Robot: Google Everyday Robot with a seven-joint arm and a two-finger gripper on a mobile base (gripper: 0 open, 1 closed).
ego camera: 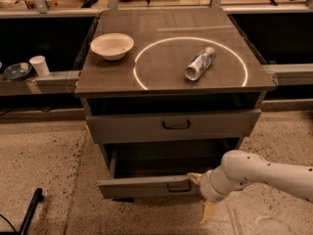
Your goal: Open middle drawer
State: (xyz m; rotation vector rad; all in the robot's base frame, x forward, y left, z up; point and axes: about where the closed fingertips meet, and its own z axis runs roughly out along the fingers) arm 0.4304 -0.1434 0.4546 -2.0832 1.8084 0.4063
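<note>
The middle drawer [146, 186] is a grey flat front with a small black loop handle [178, 186]. It stands pulled partly out of the cabinet [98, 151], with a dark opening above it. My gripper [201, 192] is at the drawer front's right end, just right of the handle and touching the front. The white arm [264, 173] reaches in from the right edge. The drawer above it [137, 127] has its own black handle and stands slightly out. The bottom drawer is hidden under the open one.
On the cabinet top lie a white bowl [112, 45] at the back left and a crushed can [200, 63] inside a lit ring. A white cup [39, 65] and a dark dish [17, 71] sit on the left ledge. A black rod [29, 210] lies on the speckled floor at the lower left.
</note>
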